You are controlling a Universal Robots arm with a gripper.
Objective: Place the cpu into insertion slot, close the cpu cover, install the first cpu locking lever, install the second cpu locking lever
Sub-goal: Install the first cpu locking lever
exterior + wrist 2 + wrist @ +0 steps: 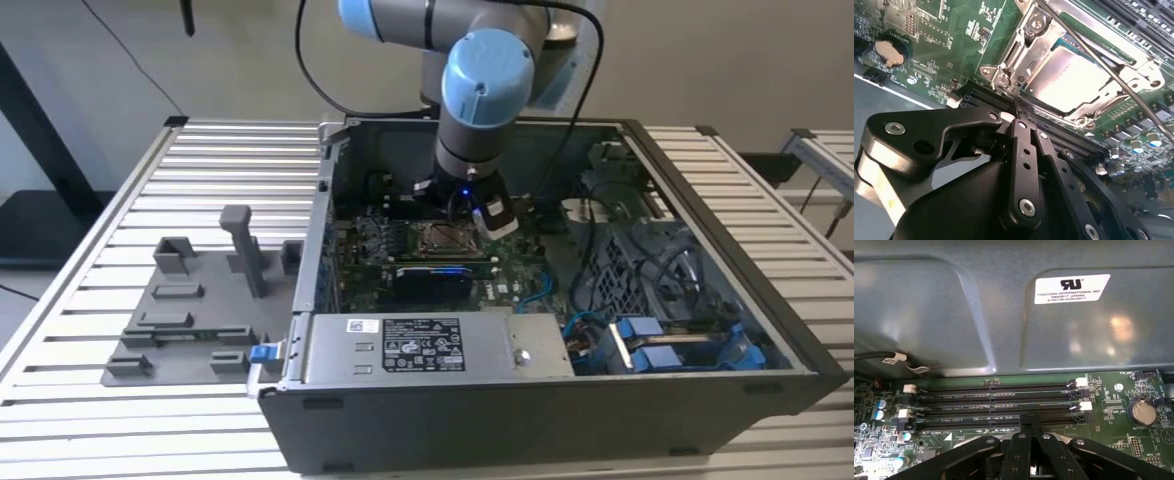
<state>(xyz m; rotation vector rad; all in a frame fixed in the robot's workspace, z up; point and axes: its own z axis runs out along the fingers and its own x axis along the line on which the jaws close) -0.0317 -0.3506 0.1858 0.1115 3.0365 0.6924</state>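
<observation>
So the tool (pixel 1020 111) has its pads pinched together with nothing between them that I can make out. The tip sits right at a corner of the insertion slot (pixel 443 238), just beside the little hinge hardware there. In the first wrist view the same closed tool (pixel 1030 422) sits just in front of the memory slots (pixel 999 400).

The cpu (pixel 1071 75) is down in the slot, shiny face up, and the cpu cover (pixel 1024 45) is lying over it as a frame around its edges. One thin locking lever (pixel 1104 65) crosses the socket at a slant. I can't tell whether it's hooked down.

Handling-wise, my guess is the chip itself is light, stiff and easy to damage, so with the cover on I'd leave it alone. The cover looks like thin but rigid sheet metal. The lever is a skinny springy steel rod and probably slippery, so I'd catch it near its bent free end, not mid-span.

Around that there's the green board (pixel 954 30), a coin battery (pixel 889 52), and the computer case (pixel 534 420) on the slatted counter (pixel 227 160).
</observation>
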